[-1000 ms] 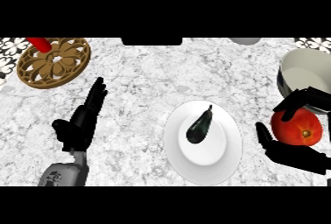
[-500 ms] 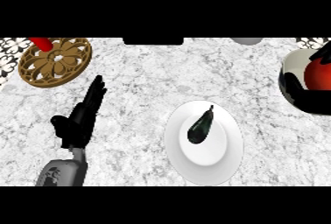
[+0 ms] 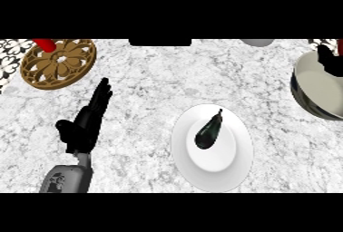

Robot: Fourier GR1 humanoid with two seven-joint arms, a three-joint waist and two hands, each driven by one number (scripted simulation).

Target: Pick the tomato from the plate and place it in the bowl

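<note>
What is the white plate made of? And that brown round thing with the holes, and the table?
The plate looks like glazed ceramic: plain white, smooth, softly shaded. The brown round thing looks like carved wood or brassy metal, cut through in a flower pattern; I can't tell which. The table looks like polished marble: pale with grey veins.

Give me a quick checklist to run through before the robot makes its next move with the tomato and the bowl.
1. Tomato off the plate: ok, only a dark eggplant lies there.
2. Tomato seen in the bowl: cannot tell, none shows.
3. Right hand over the bowl: ok, at its far rim.
4. Right hand's hold: cannot tell, mostly cut off.
5. Left hand out of the way: ok, open and resting left of the plate.
6. Bowl upright on the counter: ok.
</note>
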